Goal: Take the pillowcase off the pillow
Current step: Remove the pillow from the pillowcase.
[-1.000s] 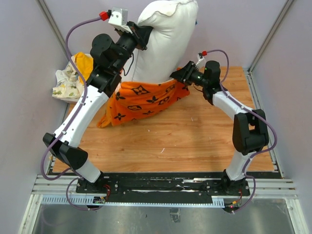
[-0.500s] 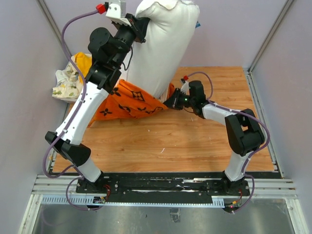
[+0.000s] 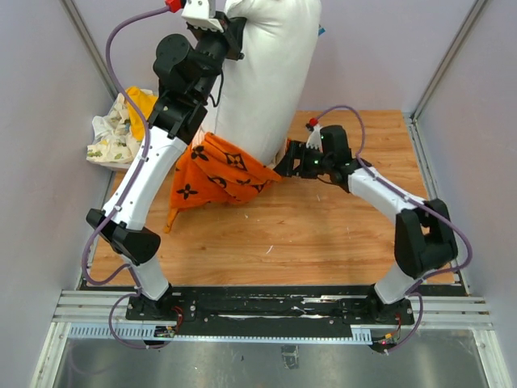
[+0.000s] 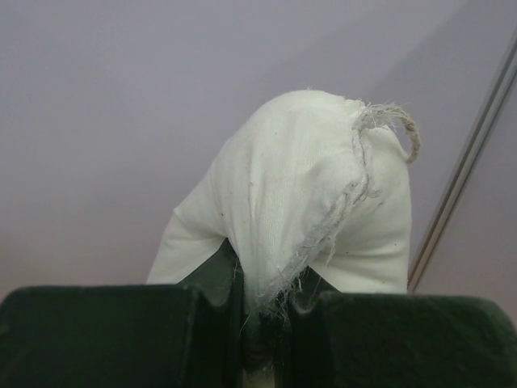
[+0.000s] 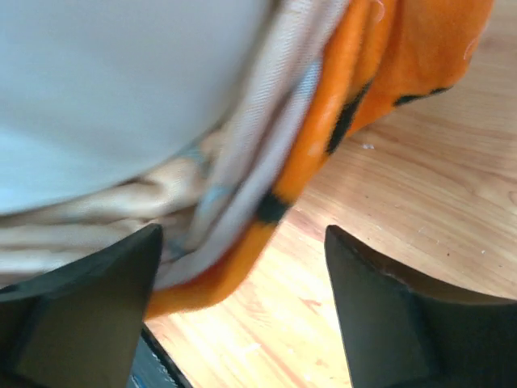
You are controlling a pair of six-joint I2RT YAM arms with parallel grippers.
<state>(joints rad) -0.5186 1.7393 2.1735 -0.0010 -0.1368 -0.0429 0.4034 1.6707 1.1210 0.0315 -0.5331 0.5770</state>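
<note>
Pale lilac walls are boxing in a wooden table [image 3: 339,234], and 2 arms are working over it from the near edge.

The pillow [image 3: 271,73] is hanging almost upright above the far half of the table, plump and white, with only its bottom end sunk in the pillowcase [image 3: 222,166]. The orange cover with black motifs is bunching around that bottom end and trailing down onto the wood toward the left. Most of the pillow is already showing bare.

The left gripper [image 3: 239,39] is carrying the pillow high by an upper corner. In its wrist view the fingers [image 4: 97,331] are pinching tight on a frayed white seam.

The right gripper [image 3: 284,166] is sitting low, just beside the right edge of the pillowcase, with its jaws spread wide and nothing between them. From its own camera, the orange hem and a pale inner fold are lying right by 1 finger [image 5: 81,307]. I cannot tell whether they are touching it.

To my eye the stripping is well along, and the right arm is lining up a grab. The next move is calling for the jaws to close on orange cloth alone, not on the pillow. Then they should draw it down and away while the left arm is holding high.

Well off to the far left, a yellow-orange cloth [image 3: 141,101] and a white printed cloth [image 3: 109,141] are lying heaped together.
</note>
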